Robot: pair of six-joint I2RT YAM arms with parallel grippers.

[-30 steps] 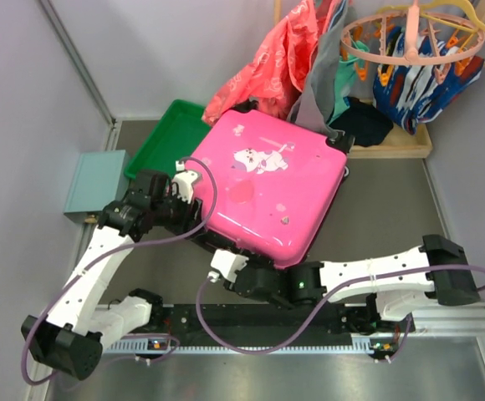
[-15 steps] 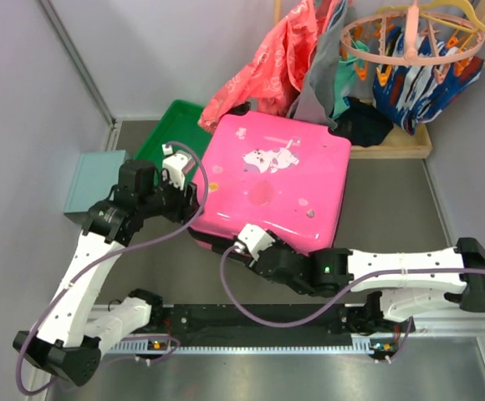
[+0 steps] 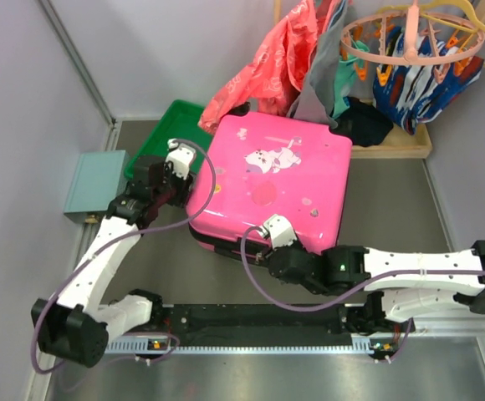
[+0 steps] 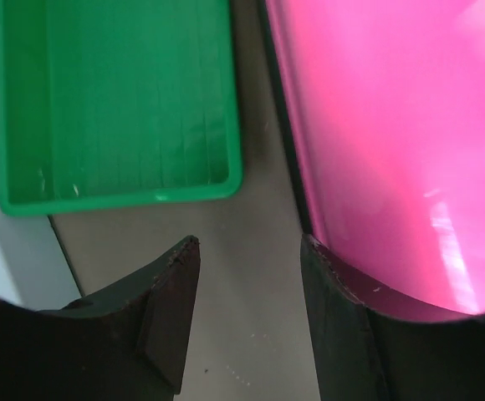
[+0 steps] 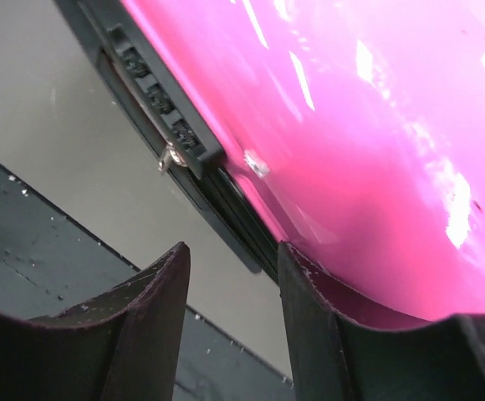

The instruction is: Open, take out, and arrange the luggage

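Jaws of both grippers stand apart with nothing between them.

Top external view: the luggage (image 3: 268,180) lies shut and flat in the middle of the frame, its pink stickered face up and its black trim along the lower edge. The left gripper (image 3: 176,157) sits at the case's left edge, between it and the green tray (image 3: 160,134) in the upper left. A pale-teal box (image 3: 94,184) stands at the left wall, just left of that arm. The right gripper (image 3: 274,227) is over the case's lower edge, near its lower middle. A heap of clothes (image 3: 268,58) rises behind the case at the top, and a round peg hanger (image 3: 410,42) hangs in the upper right.

Left wrist view: the left gripper (image 4: 249,251) shows 2 dark fingers spread at the bottom of the frame, with only grey table (image 4: 259,209) in the gap. The finger on the right lies against the rounded pink corner of the luggage (image 4: 376,142), which fills the right half. The green tray (image 4: 117,100) fills the upper left, apart from both fingers.

Right wrist view: the right gripper (image 5: 232,259) likewise has its 2 fingers spread, with grey table and the case's black edge seen between them. The luggage (image 5: 351,125) covers the upper right, glossy with glare. A black combination lock (image 5: 155,100) sits on its rim in the upper left, with a small metal pull (image 5: 171,156) hanging just below it. A dark rail (image 5: 25,242) crosses the lower left.
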